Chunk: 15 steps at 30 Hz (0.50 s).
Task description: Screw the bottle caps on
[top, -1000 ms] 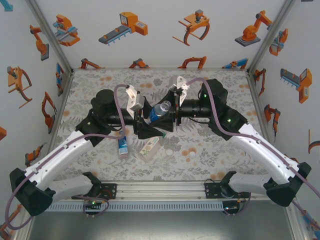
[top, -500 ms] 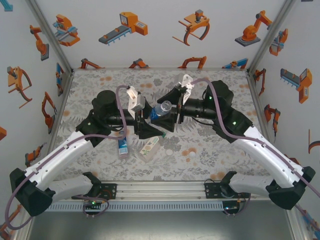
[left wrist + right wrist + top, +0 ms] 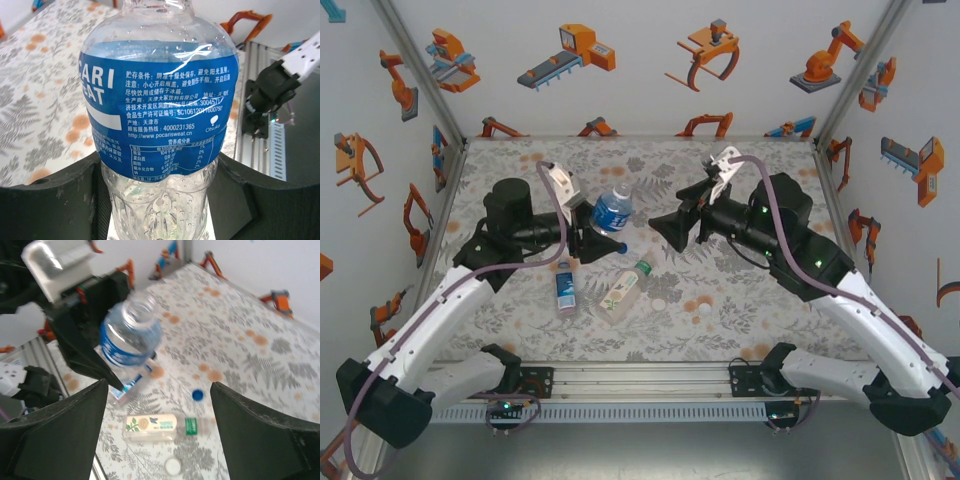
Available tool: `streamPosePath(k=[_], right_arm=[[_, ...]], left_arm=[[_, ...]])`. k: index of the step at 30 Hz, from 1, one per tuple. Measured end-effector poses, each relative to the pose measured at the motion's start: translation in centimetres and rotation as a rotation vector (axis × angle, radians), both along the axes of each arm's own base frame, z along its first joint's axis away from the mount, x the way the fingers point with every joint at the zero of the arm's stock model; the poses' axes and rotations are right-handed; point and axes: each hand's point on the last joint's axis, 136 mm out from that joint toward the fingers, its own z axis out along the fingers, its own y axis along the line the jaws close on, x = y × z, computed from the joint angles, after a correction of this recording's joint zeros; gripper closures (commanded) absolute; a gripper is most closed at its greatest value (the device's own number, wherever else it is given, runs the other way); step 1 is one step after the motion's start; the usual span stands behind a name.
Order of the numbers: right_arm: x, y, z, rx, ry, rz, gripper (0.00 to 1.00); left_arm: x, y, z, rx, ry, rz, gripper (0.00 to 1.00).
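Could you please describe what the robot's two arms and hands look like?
The left arm and right arm have white lower links on black bases, then black upper joints with small green lights. A purple cable loops along each arm. The left hand and right hand are black with broad, wedge-shaped fingers. Each wrist carries a white camera block.

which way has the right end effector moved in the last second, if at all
Yes: the right end effector drew back rightward, away from the lying pale-label bottle.
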Motion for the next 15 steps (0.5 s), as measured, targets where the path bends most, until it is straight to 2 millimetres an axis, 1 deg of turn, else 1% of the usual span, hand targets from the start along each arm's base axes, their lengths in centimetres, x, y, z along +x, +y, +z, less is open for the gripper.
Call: streamPosePath(k=[1,4,6,9,10,13,15], right_arm=[[0.4,-0.2,-0.8,-0.013,0.024,-0.027,0.28],[1.7,-0.9,-4.1,-0.061,0.121,-0.115,0.31],[2.3,-1.2,-6.7,-0.094,0.201,-0.164,0.31],[3.0,-1.4,-11.2,-0.145,0.326,-0.226,0.33],[3.1,-1.6,-13.0,-0.168,0.375,-0.247,0.33],[3.1,-2.2,-17.7,-0.229,0.505,-0.307,0.35],[2.9,-2.8,-20.3,-0.264,0.58,-0.345,0.36]], left_arm=[[0.3,0.4,-0.3,0.011,0.008,0.015,1.0],[1.0,1.7,-1.6,0.056,0.033,0.051,1.0],[1.1,2.4,-2.2,0.078,0.04,0.068,1.0],[1.1,3.5,-3.0,0.095,0.029,0.092,1.0],[1.0,3.9,-3.3,0.099,0.025,0.1,1.0],[0.9,4.6,-4.4,0.113,0.018,0.114,1.0],[0.8,4.8,-5.3,0.126,0.023,0.115,1.0]])
